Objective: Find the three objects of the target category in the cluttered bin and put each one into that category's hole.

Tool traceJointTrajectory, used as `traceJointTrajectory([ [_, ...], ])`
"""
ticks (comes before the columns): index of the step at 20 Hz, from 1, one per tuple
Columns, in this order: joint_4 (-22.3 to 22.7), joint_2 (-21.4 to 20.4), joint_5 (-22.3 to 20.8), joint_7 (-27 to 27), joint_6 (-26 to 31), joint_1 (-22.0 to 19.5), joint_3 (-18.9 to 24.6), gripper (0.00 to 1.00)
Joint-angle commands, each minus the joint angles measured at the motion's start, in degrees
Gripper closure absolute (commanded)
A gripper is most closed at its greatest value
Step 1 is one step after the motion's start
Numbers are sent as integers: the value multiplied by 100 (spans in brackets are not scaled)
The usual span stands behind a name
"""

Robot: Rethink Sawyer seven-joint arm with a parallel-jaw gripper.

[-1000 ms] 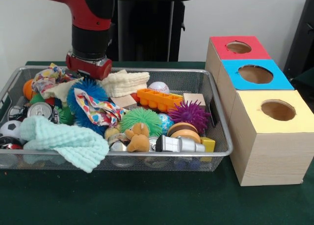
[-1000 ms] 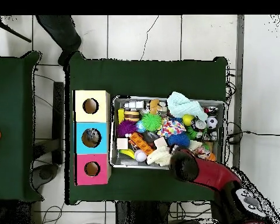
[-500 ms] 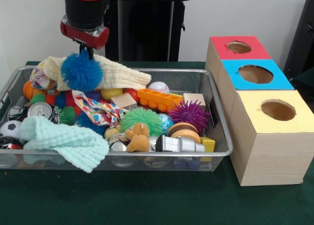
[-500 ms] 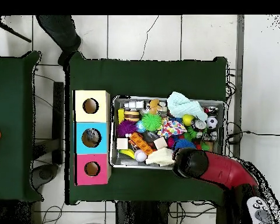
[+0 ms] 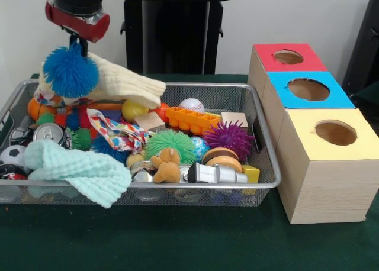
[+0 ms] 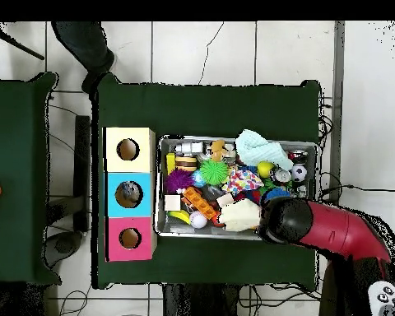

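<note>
- Hanging from the fingers [image 5: 77,45]: blue spiky ball [image 5: 70,73], clamped from above, up over the wire bin's [image 5: 269,145] far-left corner.
- Cream knit cloth [image 5: 127,81] draped just behind the ball, w/ one end lifted off the clutter.
- Purple spiky ball [image 5: 230,138] & green spiky ball [image 5: 170,144] lie in the bin.
- Three boxes w/ holes beside the bin on the tabletop [image 5: 177,241]: red [image 5: 288,58], blue [image 5: 308,90], yellow [image 5: 334,134].

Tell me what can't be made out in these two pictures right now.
- Gripper: fingers hidden in the front view by the blue spiky ball; overhead, the arm covers them.
- Cream cloth: whether it is gripped or just snagged, front view.
- Bin bottom: buried under clutter, both views.
- Blue hole: something sits inside, too small overhead.
</note>
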Motion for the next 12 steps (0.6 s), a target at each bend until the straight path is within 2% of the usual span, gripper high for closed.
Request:
traceJointTrajectory([
  [1,-353,-176,-343,-793,430,-44,437,100],
  [5,-480,-231,-425,-850,521,-31,433,100],
  [8,-905,-241,-541,-1122,736,-51,504,100],
  [12,-1337,18,-560,-1564,936,-290,823,100],
])
